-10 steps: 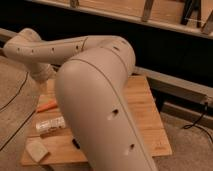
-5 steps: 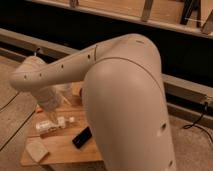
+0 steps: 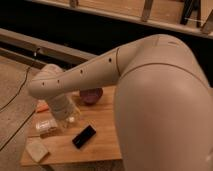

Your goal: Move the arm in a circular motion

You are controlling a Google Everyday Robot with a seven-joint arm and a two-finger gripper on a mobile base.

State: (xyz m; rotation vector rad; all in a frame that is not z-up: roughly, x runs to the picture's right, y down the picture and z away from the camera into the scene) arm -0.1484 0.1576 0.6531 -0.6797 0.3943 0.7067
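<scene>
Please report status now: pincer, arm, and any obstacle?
Pincer hidden below wrist, over table's left side. Thick beige-white jointed robot arm stretched left above wooden table. Close beneath: dark purple round object, black flat rectangular item.

Wooden table (image 3: 102, 142), grey floor (image 3: 12, 82)

Beige-white arm (image 3: 150, 85); black bar (image 3: 84, 136); purple bowl (image 3: 92, 95).

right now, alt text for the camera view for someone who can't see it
A thick beige-white robot arm fills the right side and reaches left over a small wooden table, its end effector pointing down among the items. On the table lie a black rectangular object, a dark purple rounded object and a pale sponge-like block.
</scene>
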